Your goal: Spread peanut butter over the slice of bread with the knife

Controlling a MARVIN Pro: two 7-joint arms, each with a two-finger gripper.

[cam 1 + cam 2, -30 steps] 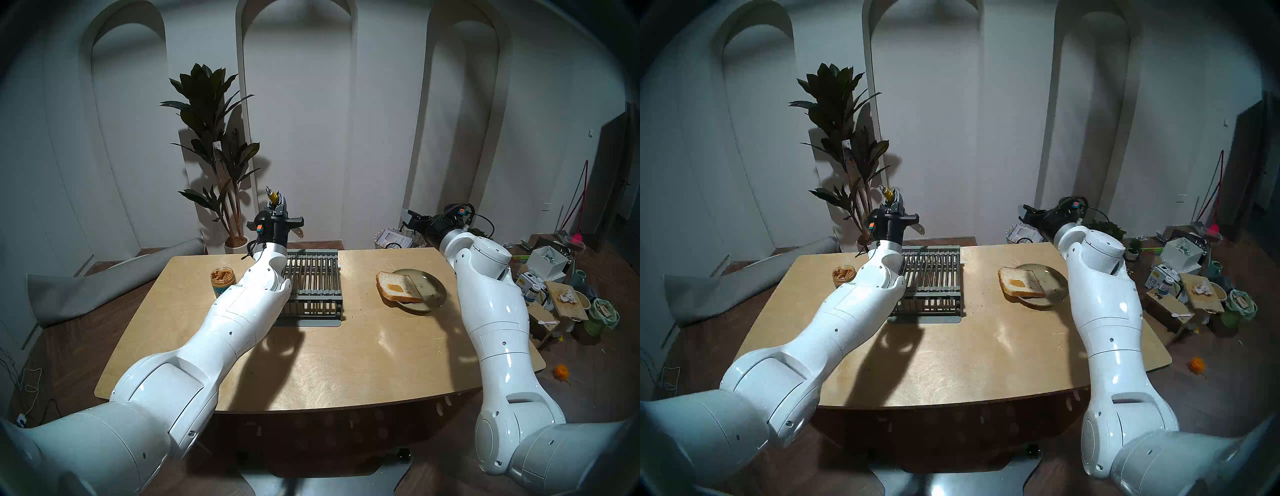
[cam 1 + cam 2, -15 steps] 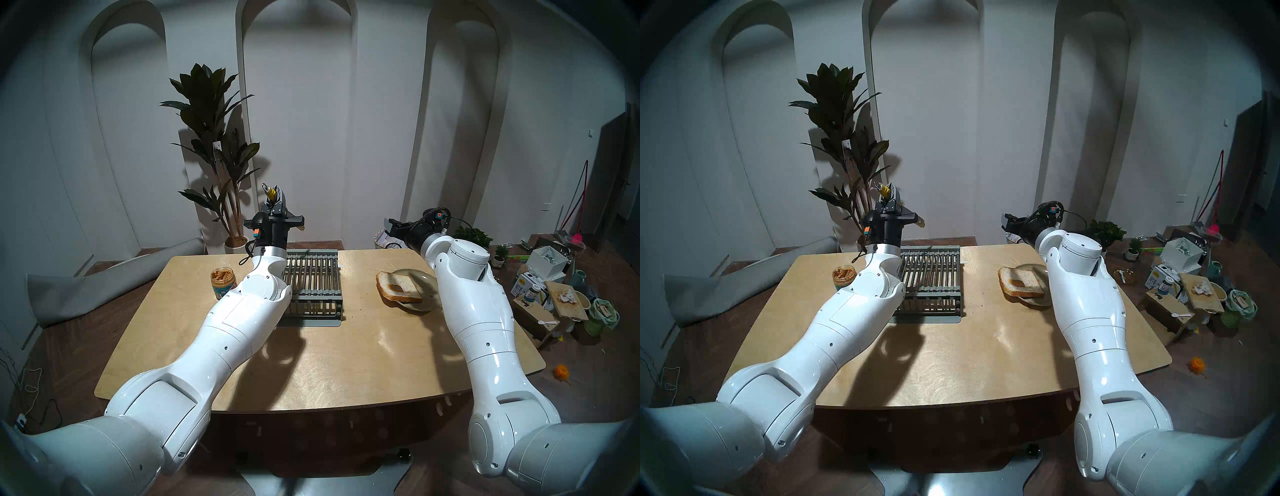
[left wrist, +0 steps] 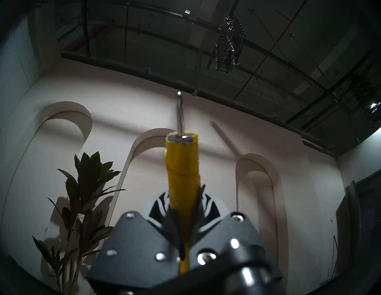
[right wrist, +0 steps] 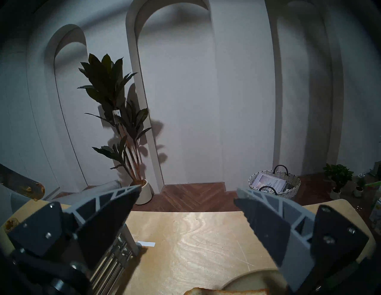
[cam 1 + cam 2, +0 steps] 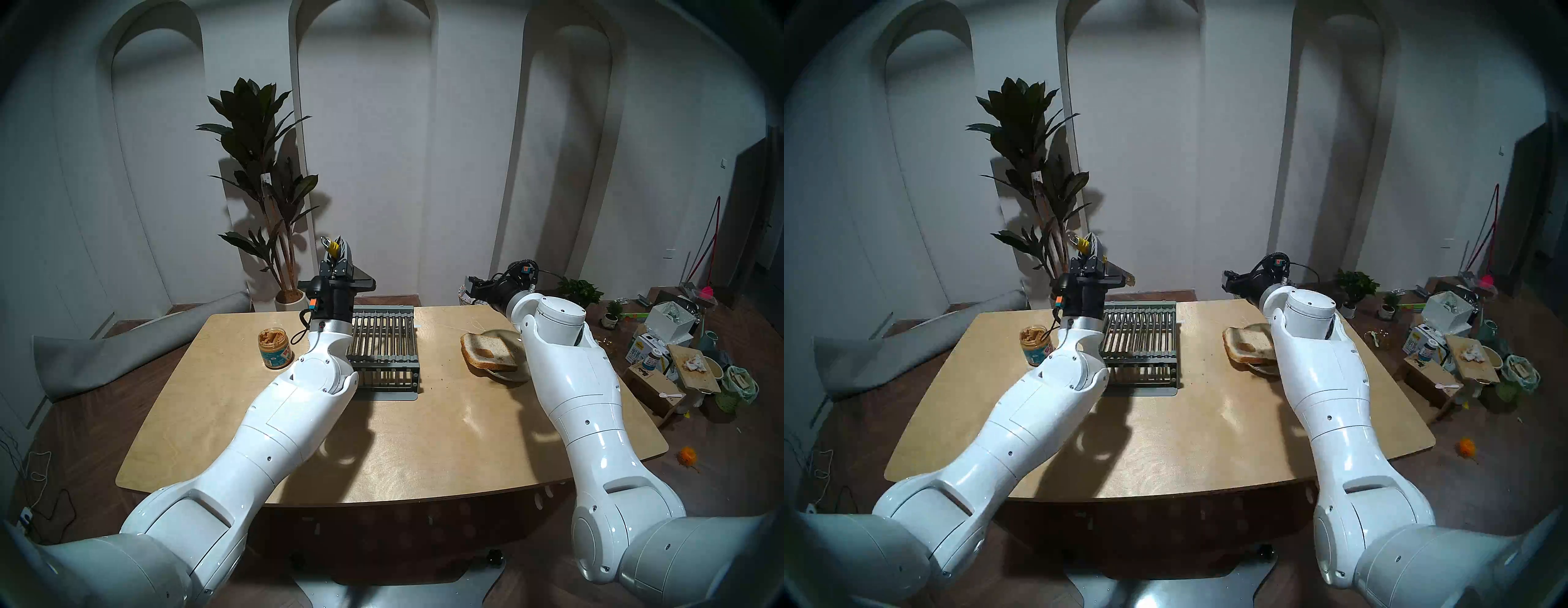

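Left wrist view: the left gripper (image 3: 183,224) jaws are clamped on the knife's (image 3: 182,175) yellow handle, raised above the desk (image 5: 382,446). The right gripper (image 4: 186,195) jaws gape wide, empty, beyond the slice of bread (image 5: 488,350).

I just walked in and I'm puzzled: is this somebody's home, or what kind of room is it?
Probably a staged test room, not a lived-in home. White arched wall panels and a potted plant dress it, yet bare ceiling rails show overhead and boxes and clutter cover the floor.
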